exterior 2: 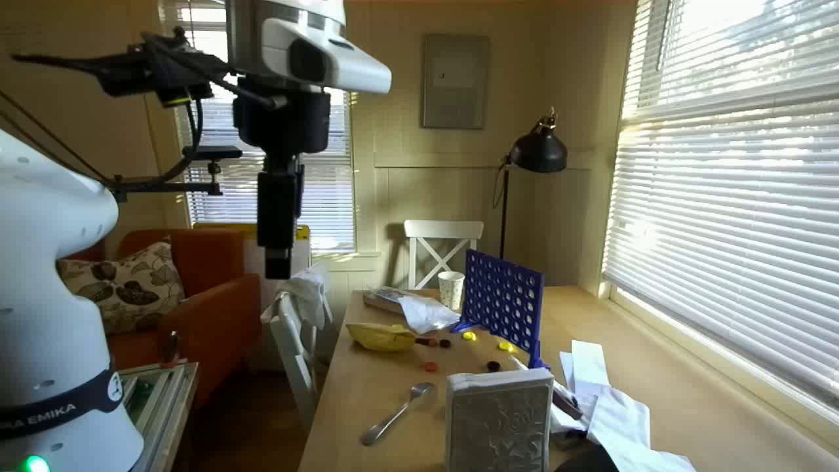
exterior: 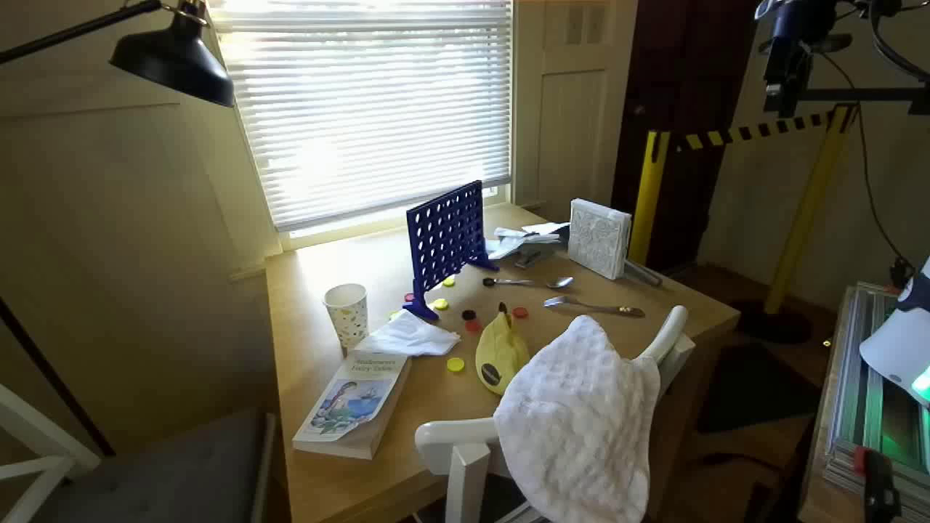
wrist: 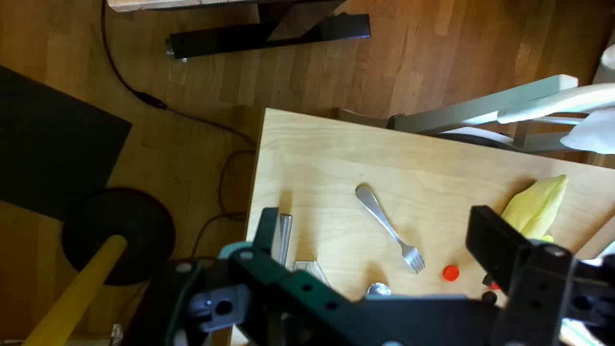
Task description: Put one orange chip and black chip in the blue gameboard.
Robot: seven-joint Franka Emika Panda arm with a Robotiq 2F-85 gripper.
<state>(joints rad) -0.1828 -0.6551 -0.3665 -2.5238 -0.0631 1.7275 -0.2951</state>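
Note:
The upright blue gameboard [exterior: 445, 201] stands on the wooden table in both exterior views, on its two feet; it is out of the wrist view. An orange chip [exterior: 519, 312] lies flat on the table between the board and the fork, also seen as a red-orange disc [wrist: 450, 273] in the wrist view. One black chip [exterior 2: 493, 366] lies near the board's foot; another black chip [exterior: 468, 315] is beside a second red-orange chip [exterior: 472, 326]. High above the table corner, my gripper [wrist: 375, 228] is open, its fingers wide apart with nothing between them.
Around the chips lie a fork [wrist: 384, 221], a spoon [exterior: 559, 282] and a yellow banana [exterior: 501, 356]. A white box [exterior: 599, 238], cup [exterior: 345, 314], book [exterior: 352, 407] and napkin [exterior: 407, 335] stand or lie farther out. A chair with a white towel [exterior: 581, 414] is against the near edge.

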